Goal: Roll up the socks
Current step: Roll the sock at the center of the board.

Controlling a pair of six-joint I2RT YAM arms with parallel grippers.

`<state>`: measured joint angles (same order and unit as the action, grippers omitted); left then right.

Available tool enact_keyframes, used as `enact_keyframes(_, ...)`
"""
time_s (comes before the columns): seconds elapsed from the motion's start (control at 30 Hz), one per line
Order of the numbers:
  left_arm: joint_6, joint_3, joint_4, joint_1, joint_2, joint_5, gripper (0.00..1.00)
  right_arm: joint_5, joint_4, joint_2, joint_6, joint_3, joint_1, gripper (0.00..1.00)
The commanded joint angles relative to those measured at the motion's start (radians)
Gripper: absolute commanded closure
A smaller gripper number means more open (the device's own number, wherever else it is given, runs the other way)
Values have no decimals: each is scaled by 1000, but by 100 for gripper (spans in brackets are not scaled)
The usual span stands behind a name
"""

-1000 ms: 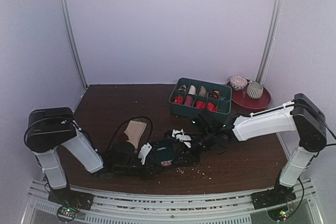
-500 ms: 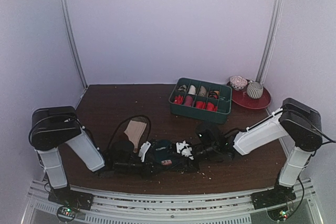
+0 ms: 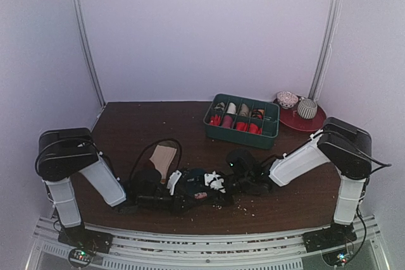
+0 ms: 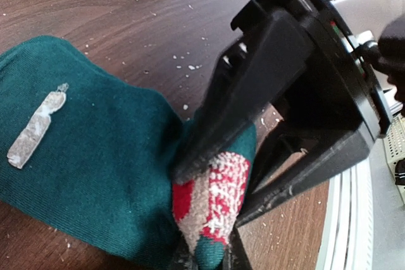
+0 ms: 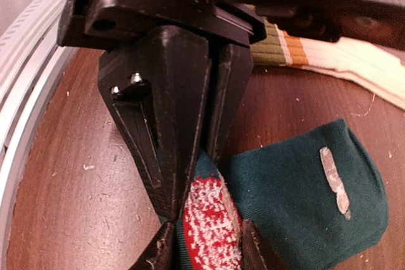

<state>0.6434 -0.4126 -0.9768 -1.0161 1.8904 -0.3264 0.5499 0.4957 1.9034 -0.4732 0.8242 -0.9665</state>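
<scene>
**Top, left wrist and right wrist views, read from left to right.** The striped sock (image 3: 163, 155) lies flat on the desk (image 3: 145, 124), beyond the left arm's wrist. It is apart from the work and no tool touches it.

Just to its right, the left tool (image 5: 192, 184) is drawn down narrow. Its two fingers are together and pinch the edge of the teal sock (image 4: 95, 156), just beside a red-and-white patterned patch (image 4: 212, 188).

The teal sock lies near the desk's front edge, between the two arms. Most of it is spread flat and unrolled, and a pale strip (image 4: 35, 131) lies on its upper face.

The right tool (image 5: 207, 248) meets the left one from the opposite side. It is partly closed, with one finger on each side of the same patch, so both tools hold one end of this sock.

Further right and well apart stand a green compartment tray (image 3: 243, 132) and a red plate (image 3: 316, 123).

By this evidence the task is at an early stage. One end of the teal sock is gripped but no turn of a roll is visible. The striped sock has not been brought to it, and all the rolling remains.
</scene>
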Motion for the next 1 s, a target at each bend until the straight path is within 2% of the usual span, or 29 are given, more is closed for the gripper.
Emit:
enact_keyframes(0.0,16,66,316,-4,90,-34,100,-53,-132,35,20,8,-7,72)
enact_keyframes(0.1,-7,69,328,-4,50,-6,100,-67,-223,51,74,40,-6,83)
enact_keyframes(0.13,-24,69,349,-4,21,13,95,-63,-273,58,90,57,-7,84)
enact_keyframes(0.2,-76,65,406,-4,-61,65,69,-40,-365,62,131,97,-8,85)
enact_keyframes(0.33,-206,34,598,-4,-278,225,47,5,-574,77,198,189,1,84)
enact_keyframes(0.37,-236,30,633,-4,-336,263,45,26,-635,90,217,218,9,84)
enact_keyframes(0.5,-330,42,680,-6,-544,347,42,135,-766,143,308,277,44,84)
enact_keyframes(0.63,-418,88,565,-10,-639,344,42,242,-789,220,448,285,101,84)
enact_keyframes(0.77,-500,85,425,-17,-574,289,42,293,-796,296,502,279,141,84)
enact_keyframes(0.97,-538,24,254,-25,-356,222,42,306,-801,329,524,280,156,84)
